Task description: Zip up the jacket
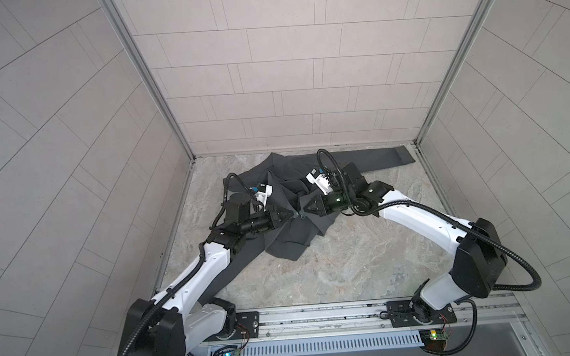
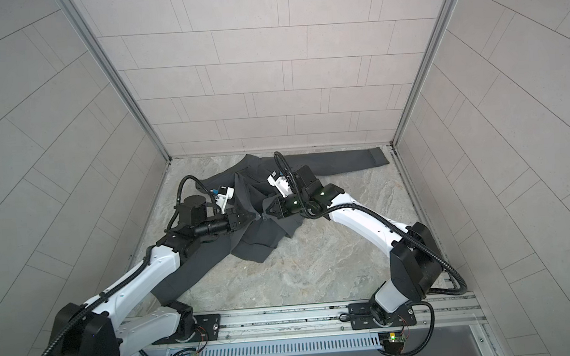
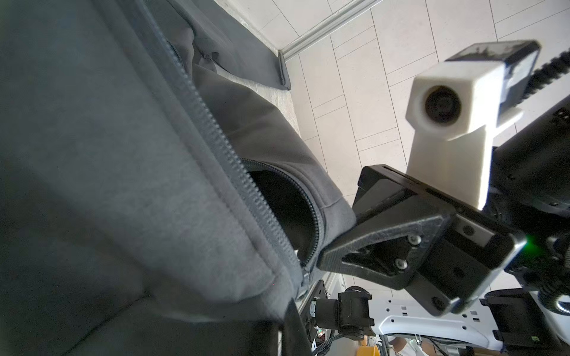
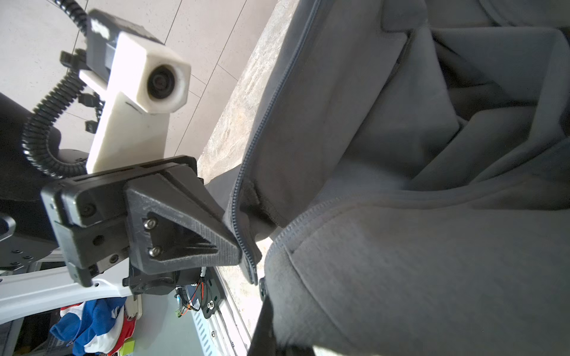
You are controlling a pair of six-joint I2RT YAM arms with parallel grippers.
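The dark grey jacket (image 1: 290, 239) (image 2: 260, 241) lies crumpled on the marble table, its front open. In both top views my two grippers meet tip to tip at its lower front edge. The left gripper (image 1: 292, 215) (image 2: 254, 215) is shut on one zipper edge. The right gripper (image 1: 303, 212) (image 2: 265, 214) is shut on the facing edge. The left wrist view shows the zipper teeth (image 3: 216, 135) running past the right gripper (image 3: 322, 260), and the two rows are parted there. In the right wrist view the left gripper (image 4: 239, 249) pinches the toothed strip (image 4: 265, 117). Fabric hides each gripper's own fingertips in its wrist view.
One sleeve (image 1: 377, 158) stretches along the back wall to the right. The other sleeve (image 1: 235, 273) runs under the left arm toward the front left. Tiled walls close in three sides. The arm-base rail (image 1: 319, 315) borders the front.
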